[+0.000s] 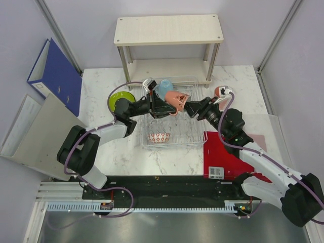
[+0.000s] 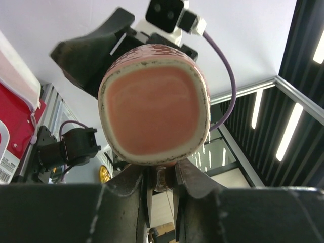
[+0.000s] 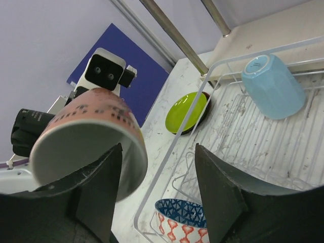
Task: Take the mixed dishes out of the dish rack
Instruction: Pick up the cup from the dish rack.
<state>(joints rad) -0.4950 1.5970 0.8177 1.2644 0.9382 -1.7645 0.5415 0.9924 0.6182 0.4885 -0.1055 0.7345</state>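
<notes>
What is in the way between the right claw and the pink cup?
Nothing visible. The left claw holds the pink cup in the air above the dish rack, and the open right claw is at its rim.

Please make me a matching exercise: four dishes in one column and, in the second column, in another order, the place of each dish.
1. tall pink cup
2. light blue cup
3. patterned bowl
4. lime-green plate

A. inside the dish rack, at its near end
B. outside the rack, to its left
C. held in the air above the rack
D. inside the rack, at its far end

Pairs: 1-C, 2-D, 3-A, 4-B
</notes>
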